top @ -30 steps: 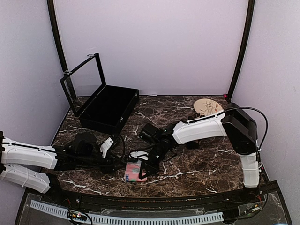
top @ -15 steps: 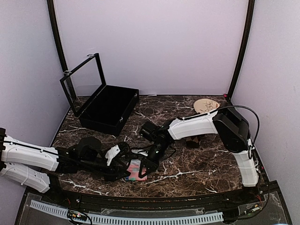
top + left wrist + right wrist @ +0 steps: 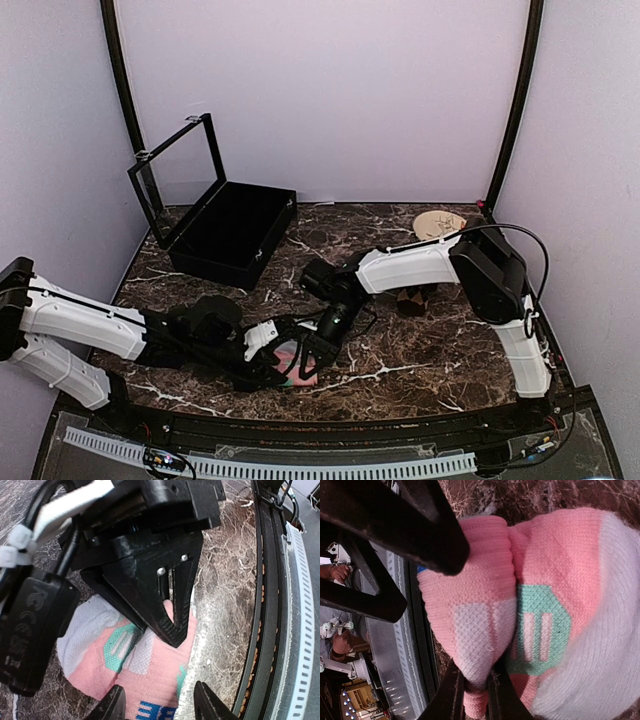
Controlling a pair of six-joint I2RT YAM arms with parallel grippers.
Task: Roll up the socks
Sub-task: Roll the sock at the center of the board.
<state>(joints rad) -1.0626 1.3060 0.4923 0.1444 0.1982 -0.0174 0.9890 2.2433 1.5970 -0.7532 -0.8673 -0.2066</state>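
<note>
Right pincer (image 3: 476, 682) clamps the pink sock (image 3: 545, 555); left pincer (image 3: 161, 702) straddles it, jaws apart. A mistimed release could spring the roll open

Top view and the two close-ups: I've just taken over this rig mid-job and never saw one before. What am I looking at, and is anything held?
Two robot arms share a marbled table. The wide picture looks down from above and behind them; each close-up comes from a camera on one wrist. On the table are an open black box, a tan plate and a pink sock. The right gripper is pinching a fold of that sock. The left gripper is open, its fingertips either side of the sock's edge. I cannot make out a second sock.
</note>
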